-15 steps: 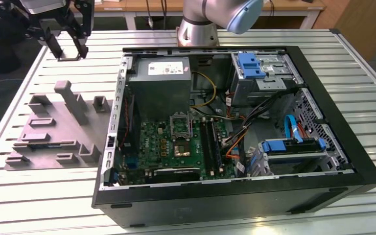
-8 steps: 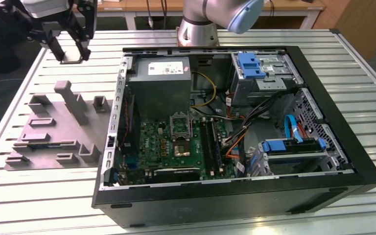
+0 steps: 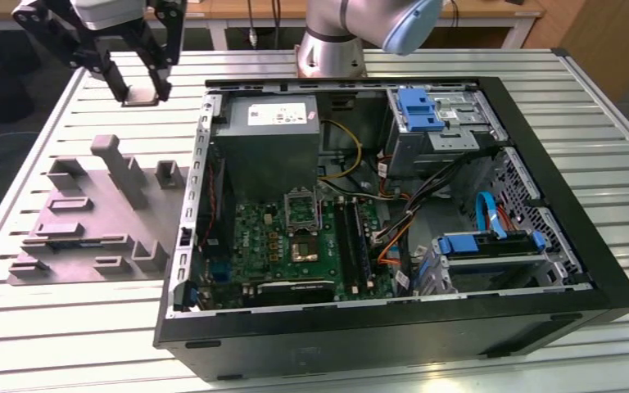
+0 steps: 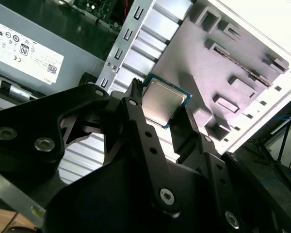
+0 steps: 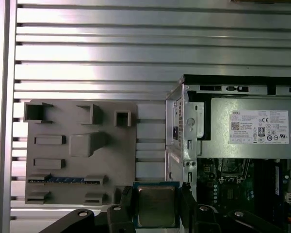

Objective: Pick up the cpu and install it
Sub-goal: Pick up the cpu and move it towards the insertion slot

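Observation:
The cpu (image 4: 161, 100) is a small square chip with a pale metal top and a green-blue rim, held flat between my black fingers. It also shows in the first wrist view as the cpu (image 5: 156, 206), and in the exterior view as the cpu (image 3: 143, 99). My gripper (image 3: 140, 92) is shut on it, raised above the slatted table (image 3: 63, 82) at the exterior view's upper left, beyond the grey fixture (image 3: 96, 217) and beside the open computer case (image 3: 402, 205). The dark socket frame (image 3: 301, 211) lies on the green motherboard (image 3: 292, 246) inside the case.
The grey power-supply box (image 3: 269, 143) sits in the case's far left corner by the gripper. Drive cages with blue tabs (image 3: 424, 110) and cable bundles (image 3: 413, 205) crowd the case's right half. The arm's base (image 3: 331, 49) stands behind the case.

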### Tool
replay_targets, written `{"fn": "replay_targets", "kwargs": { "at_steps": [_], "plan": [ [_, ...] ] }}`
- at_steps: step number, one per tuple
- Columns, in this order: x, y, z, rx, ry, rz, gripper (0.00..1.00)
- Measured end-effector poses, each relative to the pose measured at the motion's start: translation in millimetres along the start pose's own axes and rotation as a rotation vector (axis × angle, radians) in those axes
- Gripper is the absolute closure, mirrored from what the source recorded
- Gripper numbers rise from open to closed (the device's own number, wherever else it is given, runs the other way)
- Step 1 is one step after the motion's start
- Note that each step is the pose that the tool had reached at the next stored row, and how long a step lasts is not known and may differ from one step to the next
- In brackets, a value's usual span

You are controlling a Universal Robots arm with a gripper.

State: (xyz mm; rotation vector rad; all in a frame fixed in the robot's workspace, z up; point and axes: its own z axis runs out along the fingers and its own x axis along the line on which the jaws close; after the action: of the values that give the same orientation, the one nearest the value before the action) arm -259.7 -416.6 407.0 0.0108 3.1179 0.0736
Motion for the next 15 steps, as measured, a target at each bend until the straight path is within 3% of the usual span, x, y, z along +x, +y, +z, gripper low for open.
{"fn": "replay_targets", "kwargs": {
  "at_steps": [15],
  "plan": [
    [-22.8,0.1,0.6,-0.0001,0.0,0.0,0.53]
  ]
}}
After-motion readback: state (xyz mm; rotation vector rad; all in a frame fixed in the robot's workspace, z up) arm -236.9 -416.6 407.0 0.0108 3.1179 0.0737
